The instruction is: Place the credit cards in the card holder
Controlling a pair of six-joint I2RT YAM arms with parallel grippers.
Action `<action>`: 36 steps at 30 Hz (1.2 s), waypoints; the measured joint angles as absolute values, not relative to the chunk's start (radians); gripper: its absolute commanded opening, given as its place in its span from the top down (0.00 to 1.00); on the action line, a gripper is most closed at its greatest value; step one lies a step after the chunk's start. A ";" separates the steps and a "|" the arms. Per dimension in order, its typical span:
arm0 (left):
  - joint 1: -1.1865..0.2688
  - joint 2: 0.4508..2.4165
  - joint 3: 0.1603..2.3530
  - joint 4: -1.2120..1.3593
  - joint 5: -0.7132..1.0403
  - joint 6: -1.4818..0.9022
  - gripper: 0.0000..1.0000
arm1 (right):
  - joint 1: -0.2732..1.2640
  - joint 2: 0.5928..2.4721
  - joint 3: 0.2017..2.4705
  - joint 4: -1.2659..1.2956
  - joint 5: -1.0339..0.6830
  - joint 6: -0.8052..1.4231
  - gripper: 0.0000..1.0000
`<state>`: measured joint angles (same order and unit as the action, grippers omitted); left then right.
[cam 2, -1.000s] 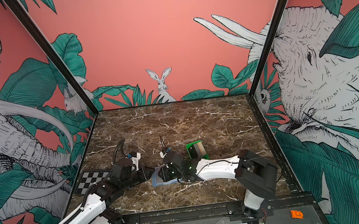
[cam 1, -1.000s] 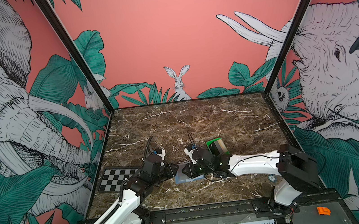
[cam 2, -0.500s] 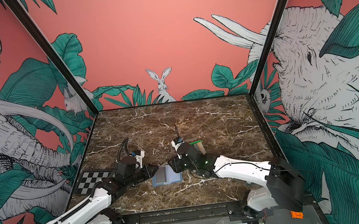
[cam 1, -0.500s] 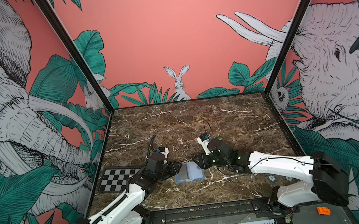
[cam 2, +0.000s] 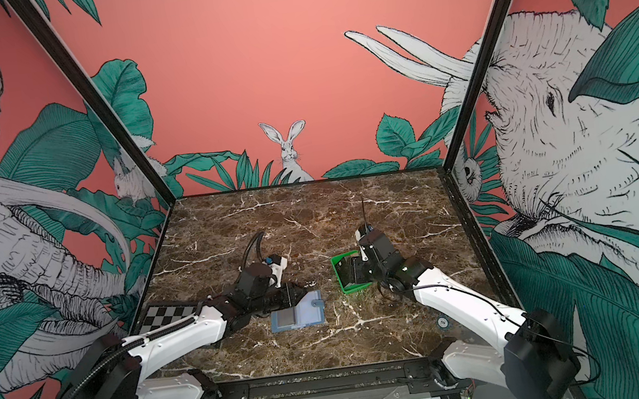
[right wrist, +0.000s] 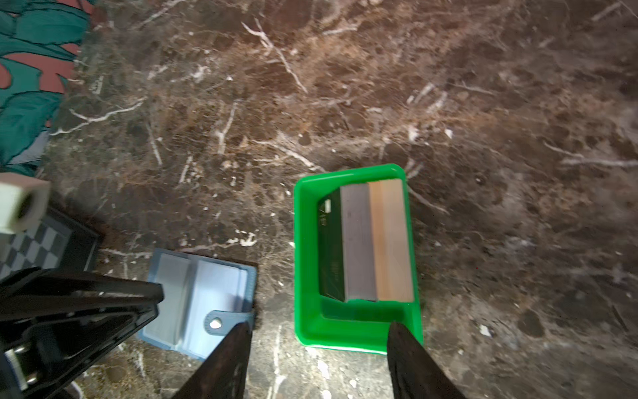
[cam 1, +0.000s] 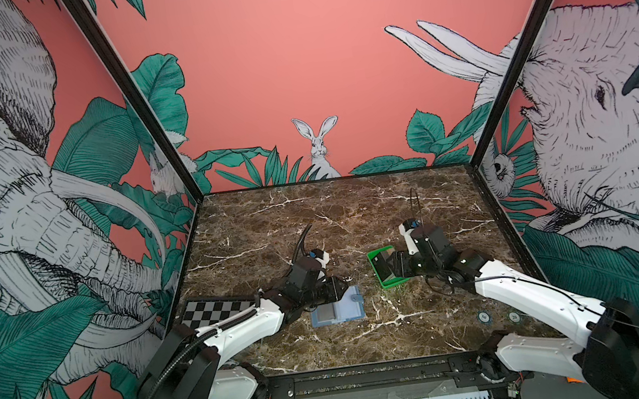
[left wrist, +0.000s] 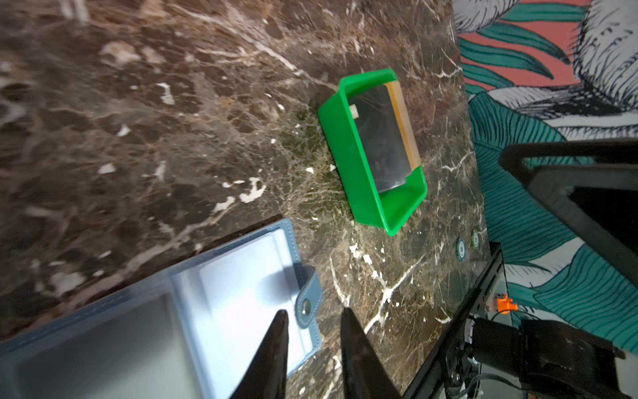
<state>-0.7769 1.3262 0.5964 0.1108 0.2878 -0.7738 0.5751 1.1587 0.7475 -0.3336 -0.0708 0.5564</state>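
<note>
**Take one card, and take it by its edge**

The right gripper [right wrist: 317,328] hangs over the near rim of the tray [right wrist: 357,340], jaws wide apart and empty. The cards [right wrist: 366,241] lie in that tray, fanned and overlapping: black, grey, tan. I cannot tell which is topmost. The tray sits at about 2 o'clock from the holder [cam 1: 347,310], near it but apart. The holder lies open and flat on the table [cam 1: 312,218], its tab [left wrist: 307,304] on the tray's side. A grey patch [cam 1: 326,313] in its 9 o'clock half is probably a card already sleeved.

The left gripper [left wrist: 313,312] sits over the holder's 12 o'clock edge near the tab. Its jaws are only a slit apart, with nothing clamped between them. Whether it presses on the holder is unclear.

The step in hand looks like the pick.
- One right finger appears to line up outside the tray wall on the holder's side, so narrow the jaws or shift toward 3 o'clock before descending.
- Flat cards give no purchase from above. Go for an exposed long edge of the fan and pinch across the card's thickness.
- Lift slowly and check that only one card comes, since overlapped cards may cling together.
- The tray is light and may skid or tip if a finger catches its rim.
- Keep the left gripper steadying the holder so the sleeve mouth stays open for a shallow slide-in.
</note>
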 measured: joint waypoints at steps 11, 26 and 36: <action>-0.796 1.347 0.629 0.137 0.302 -0.762 0.71 | 0.466 1.279 0.723 -0.394 -0.132 0.511 0.42; -0.797 1.345 0.601 0.153 0.299 -0.766 0.72 | 0.466 1.397 0.732 -0.375 -0.196 0.488 0.53; -0.806 1.366 0.612 0.151 0.303 -0.765 0.72 | 0.509 1.400 0.732 -0.356 -0.210 0.510 0.60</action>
